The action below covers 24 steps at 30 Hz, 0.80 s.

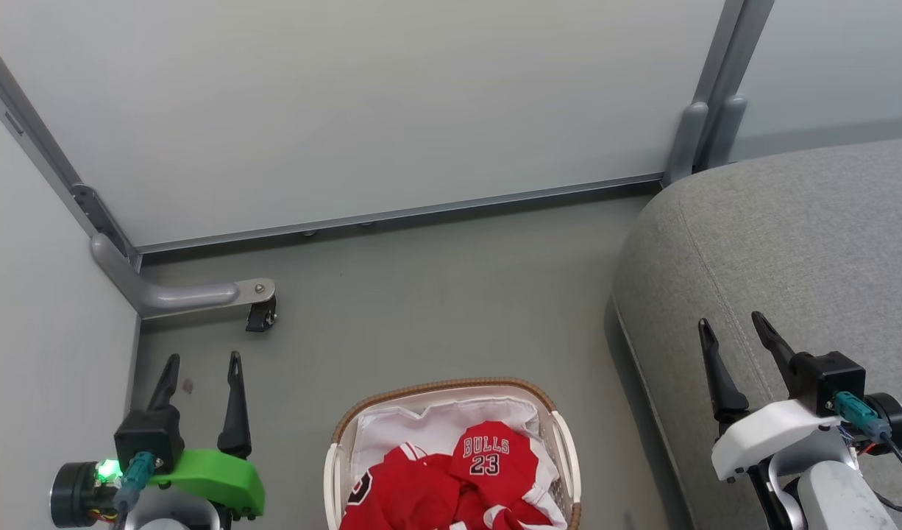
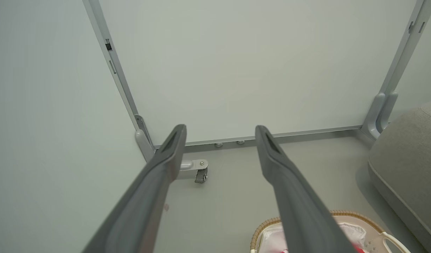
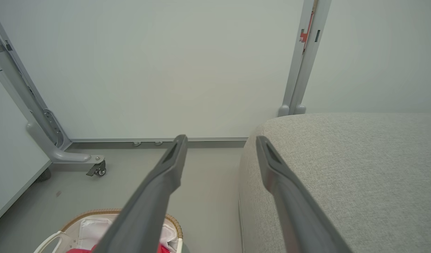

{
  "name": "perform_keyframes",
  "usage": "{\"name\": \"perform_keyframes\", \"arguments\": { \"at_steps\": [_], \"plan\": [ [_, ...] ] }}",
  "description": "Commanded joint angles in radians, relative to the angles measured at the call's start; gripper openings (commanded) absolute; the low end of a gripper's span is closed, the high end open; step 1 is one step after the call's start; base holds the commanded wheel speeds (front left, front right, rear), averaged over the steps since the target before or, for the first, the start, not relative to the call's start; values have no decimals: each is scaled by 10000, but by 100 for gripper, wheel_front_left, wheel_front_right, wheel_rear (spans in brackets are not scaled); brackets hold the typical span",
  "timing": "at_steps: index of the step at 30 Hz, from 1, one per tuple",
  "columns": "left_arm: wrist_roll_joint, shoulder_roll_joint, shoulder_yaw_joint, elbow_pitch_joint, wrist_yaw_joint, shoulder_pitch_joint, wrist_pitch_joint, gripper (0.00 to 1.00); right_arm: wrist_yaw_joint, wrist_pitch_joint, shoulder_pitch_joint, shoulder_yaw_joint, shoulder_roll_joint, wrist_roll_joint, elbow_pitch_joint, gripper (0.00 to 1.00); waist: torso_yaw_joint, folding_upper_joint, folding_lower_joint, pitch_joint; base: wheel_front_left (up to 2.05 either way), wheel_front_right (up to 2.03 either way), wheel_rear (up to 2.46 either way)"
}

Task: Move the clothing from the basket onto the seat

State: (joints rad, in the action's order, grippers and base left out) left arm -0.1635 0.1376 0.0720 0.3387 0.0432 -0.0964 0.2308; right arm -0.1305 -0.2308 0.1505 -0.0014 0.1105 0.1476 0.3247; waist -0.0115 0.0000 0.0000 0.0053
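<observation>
Red clothing (image 1: 451,482) lettered "BULLS 23" lies bunched inside the white basket (image 1: 338,434) with its brown woven rim, low in the middle of the head view. The grey seat (image 1: 789,243) fills the right side, close beside the basket. My left gripper (image 1: 203,359) hangs open to the left of the basket, above the floor, holding nothing. Over the seat's left edge my right gripper (image 1: 732,321) stands open and bare. The basket rim (image 2: 264,225) shows low in the left wrist view, and the basket (image 3: 96,213) and seat (image 3: 359,168) in the right wrist view.
Pale partition panels (image 1: 348,103) close off the back and left. A grey foot with a black castor (image 1: 262,315) juts from the left corner onto the floor (image 1: 436,309). A grey post (image 1: 697,140) stands at the seat's back corner.
</observation>
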Motion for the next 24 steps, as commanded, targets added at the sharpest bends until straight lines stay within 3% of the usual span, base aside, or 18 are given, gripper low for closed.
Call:
{"name": "perform_keyframes", "arguments": {
  "at_steps": [1,8,24],
  "plan": [
    [269,-14,69,66,87,121,82,100,-3,-84,-22,-52,7,-158,49,100,-14,0,0,30,0,0,0],
    [726,-180,203,203,308,-169,208,100,-4,-207,414,43,-97,-580,-313,100,-223,0,0,683,0,0,0],
    [1541,-178,1023,1516,754,-3067,341,100,1,-346,2594,249,-482,-860,-2030,100,-1217,0,0,4517,0,0,0]
  ]
}}
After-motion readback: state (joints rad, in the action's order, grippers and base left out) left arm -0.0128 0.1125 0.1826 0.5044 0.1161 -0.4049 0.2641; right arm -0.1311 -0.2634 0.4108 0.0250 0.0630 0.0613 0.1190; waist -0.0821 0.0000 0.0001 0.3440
